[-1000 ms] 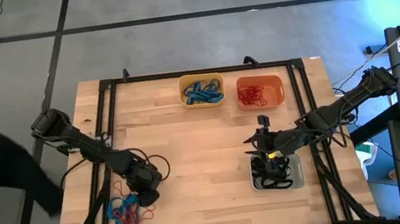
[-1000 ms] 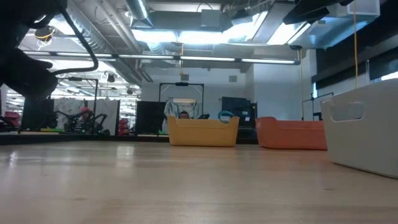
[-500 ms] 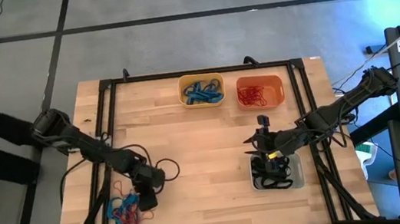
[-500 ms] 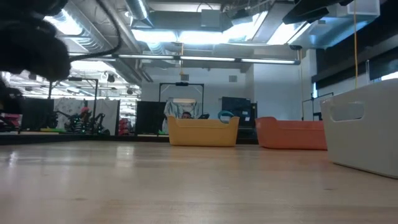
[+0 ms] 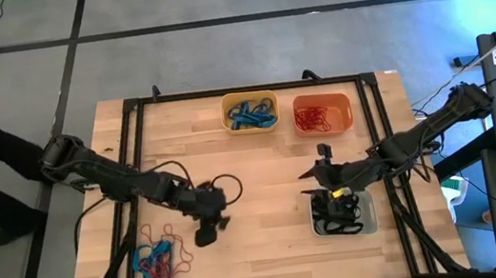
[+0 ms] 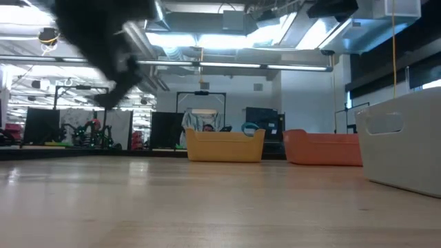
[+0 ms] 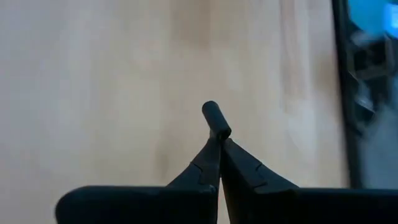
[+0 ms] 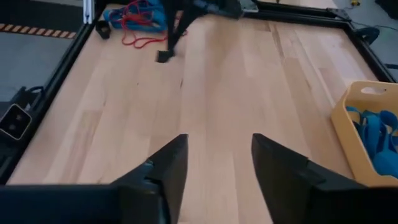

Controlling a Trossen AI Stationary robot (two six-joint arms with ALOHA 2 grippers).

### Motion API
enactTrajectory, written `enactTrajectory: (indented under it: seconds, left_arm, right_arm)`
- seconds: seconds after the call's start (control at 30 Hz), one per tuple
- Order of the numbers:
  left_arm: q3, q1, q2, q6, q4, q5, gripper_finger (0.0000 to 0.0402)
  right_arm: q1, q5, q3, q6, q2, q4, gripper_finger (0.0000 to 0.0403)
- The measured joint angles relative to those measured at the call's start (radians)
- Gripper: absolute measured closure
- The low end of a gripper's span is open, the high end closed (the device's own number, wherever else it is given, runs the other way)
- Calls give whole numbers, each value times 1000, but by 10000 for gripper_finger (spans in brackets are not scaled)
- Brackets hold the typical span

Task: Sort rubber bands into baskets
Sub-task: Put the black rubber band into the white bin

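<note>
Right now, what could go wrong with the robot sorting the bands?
1. The left end effector is shut with only a tiny dark bit at its tip. If that is a band, it could slip out.
2. The pile looks tangled, so one pick may drag out another colour.
3. The right end effector hangs open at the grey basket. The arms could bump there.
</note>
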Motion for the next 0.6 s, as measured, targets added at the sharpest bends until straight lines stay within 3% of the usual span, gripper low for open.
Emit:
enactTrajectory:
  seconds: [0.13,0.3,0.6]
  left_arm:
    - [19,7,0,152,118,-168,399]
    - [19,16,0,324,275,-215,398]
    - [19,15,3,480,399,-297,398]
  right_arm:
    - [0,-5,0,0,40,6,175]
    - [-5,38,0,-26,116,41,133]
    - [-74,-47,0,-121,239,256,139]
